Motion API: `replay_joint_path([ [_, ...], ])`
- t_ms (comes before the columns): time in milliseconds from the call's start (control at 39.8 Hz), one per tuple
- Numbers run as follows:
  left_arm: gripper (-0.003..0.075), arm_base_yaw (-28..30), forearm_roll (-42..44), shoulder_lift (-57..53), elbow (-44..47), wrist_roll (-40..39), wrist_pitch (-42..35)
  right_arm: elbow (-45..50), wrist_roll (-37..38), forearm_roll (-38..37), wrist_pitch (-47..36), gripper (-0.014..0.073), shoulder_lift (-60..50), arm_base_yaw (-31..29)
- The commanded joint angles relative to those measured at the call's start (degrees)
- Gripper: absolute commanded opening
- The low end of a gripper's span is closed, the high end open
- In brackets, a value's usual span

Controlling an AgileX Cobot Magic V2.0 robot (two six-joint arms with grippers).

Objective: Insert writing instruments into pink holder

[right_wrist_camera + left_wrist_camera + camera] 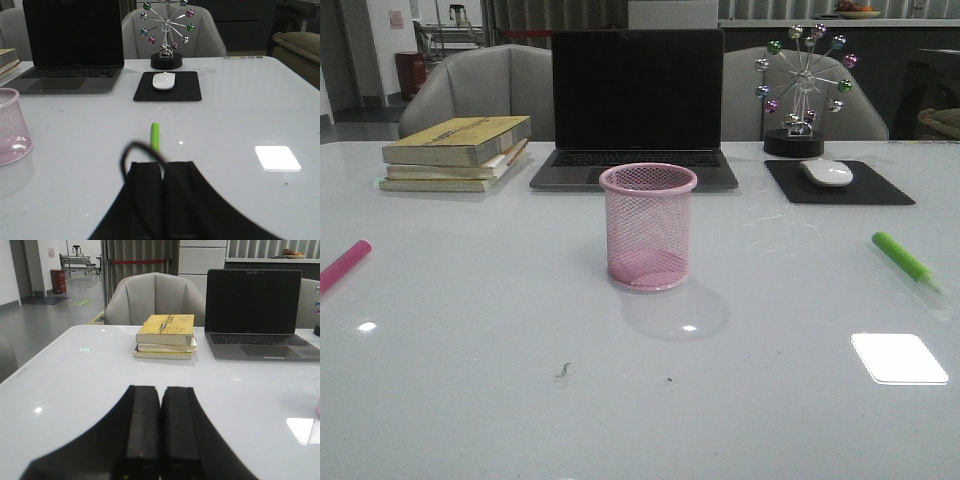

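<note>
pink holder (648, 227) upright mid-desk (470, 330), before laptop (636, 105) | green marker (902, 256) lying at right, pink marker (342, 266) at left edge | left end effector (160, 432) closed, empty | right end effector (162, 192) closed, empty, well away from green marker

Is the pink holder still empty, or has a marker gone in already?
Empty. The front view shows nothing through the pink holder mesh; the green marker and pink marker both lie flat on the table.
</note>
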Motion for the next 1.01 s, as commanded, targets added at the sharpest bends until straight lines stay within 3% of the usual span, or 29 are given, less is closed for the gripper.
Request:
replay_joint_path([
  [0,0.0092,0.00,-0.87,-1.24,0.24,-0.24,-6.57,0.05,0.06,-0.59,-6.48,0.0030,-1.05,0.02],
  [75,0.0092,0.00,-4.33,-1.24,0.10,-0.24,-6.79,0.05,0.06,-0.32,-8.40,0.0030,-1.05,0.02],
  [302,0.0092,0.00,-4.06,-1.24,-3.61,-0.24,-9.84,-0.62,0.06,0.40,-20.89,0.0030,-1.05,0.02],
  [427,0.0092,0.00,-3.11,-1.24,-7.83,-0.24,-9.72,-3.72,0.06,0.40,-17.36,0.0030,-1.05,0.02],
  [678,0.0092,0.00,2.85,0.66,-18.96,-0.24,-1.28,-14.28,0.06,-0.95,-6.06,0.0030,-1.05,0.02],
  [980,0.0092,0.00,3.28,10.03,-28.62,-0.24,-0.89,-25.10,0.06,-3.38,1.02,0.0030,3.77,0.02],
])
